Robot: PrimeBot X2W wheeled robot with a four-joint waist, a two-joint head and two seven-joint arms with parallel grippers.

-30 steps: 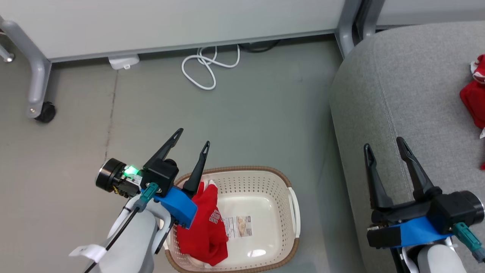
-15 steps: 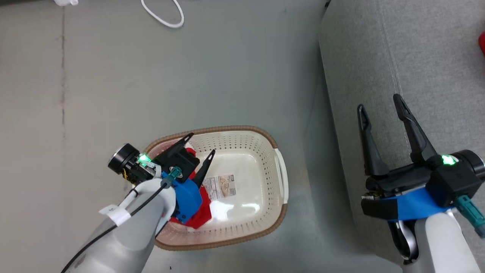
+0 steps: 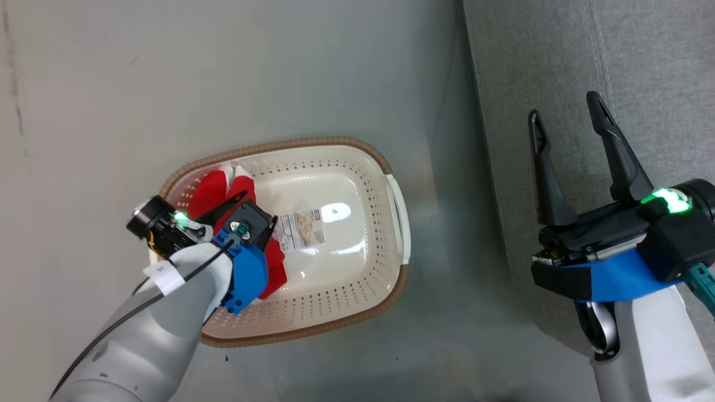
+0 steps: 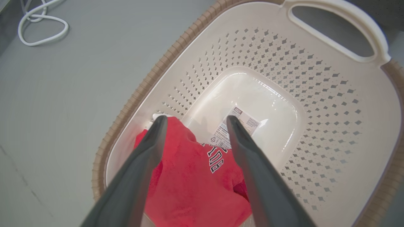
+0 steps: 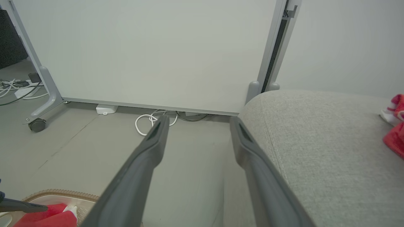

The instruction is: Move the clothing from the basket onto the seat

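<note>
The cream basket [image 3: 335, 143] with its brown rim stands on the floor left of the grey seat [image 3: 642, 56]. Red clothing [image 3: 212, 187] with block lettering lies bunched at the basket's left end. My left gripper [image 3: 257, 209] reaches down into the basket, open. In the left wrist view its fingers straddle the upper edge of the clothing [image 4: 192, 183]; whether they touch it I cannot tell. My right gripper [image 3: 565, 109] hangs open and empty over the seat's left edge. In the right wrist view another red garment [image 5: 394, 138] lies on the seat [image 5: 315, 132] at far right.
A paper label [image 4: 235, 124] sits on the basket floor, and a white handle [image 4: 334, 28] is at its far end. A coiled white cable [image 5: 151, 121] lies by a wheeled partition panel [image 5: 38, 124]. Grey floor [image 3: 279, 67] surrounds the basket.
The head camera has tilted down, shifting the whole picture. My left gripper has dropped from above the basket's rim down into it over the red clothing. Both grippers have stayed open.
</note>
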